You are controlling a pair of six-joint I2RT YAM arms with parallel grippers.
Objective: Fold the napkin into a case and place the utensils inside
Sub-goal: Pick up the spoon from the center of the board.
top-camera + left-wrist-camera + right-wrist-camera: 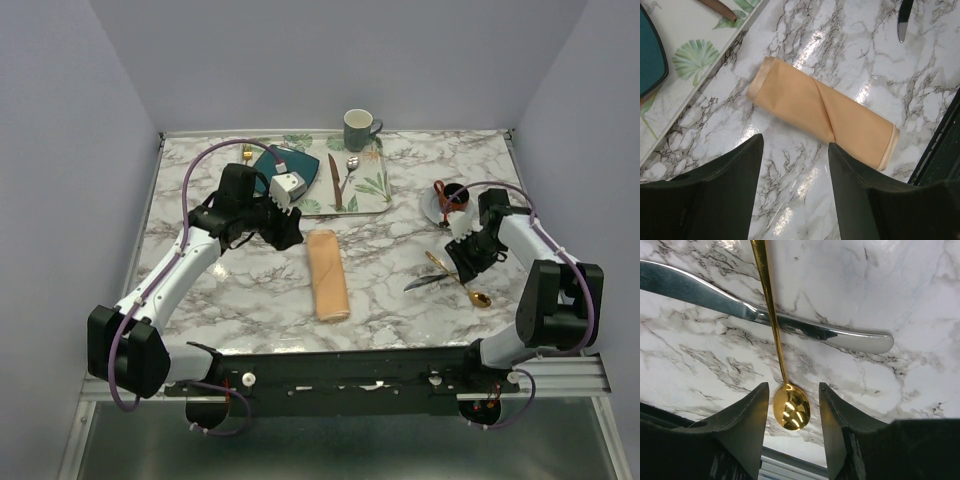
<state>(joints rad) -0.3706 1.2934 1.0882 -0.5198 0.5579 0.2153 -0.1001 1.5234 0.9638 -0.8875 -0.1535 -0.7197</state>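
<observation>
The peach napkin (327, 275) lies on the marble worktop (400, 240) in the middle, between the two arms; it is folded into a long thin shape, and one flap goes over the other on a slant; nothing pokes out of either end.

The left tool (795, 145) is open; its two dark fingers (732, 187) stand apart with only bare worktop between them; the napkin lies just past the fingertips and is not touched.

The gold spoon (791, 407) and the silver knife (840, 335) lie on the worktop off to the right, well apart from the napkin; the spoon's thin stem goes across the top of the knife, so they make a cross.

The right tool (793, 387) is open too; its fingertips are apart over the stem of the spoon, clear of the round bowl, so it is not being squeezed; I cannot tell if the fingers touch the worktop.

Farther back is a white tray (372, 188) with green leaves on it; a teal plate (283, 166) and a brown-handled knife (334, 180) lie on it; a green mug (358, 129) stands at its far edge.
</observation>
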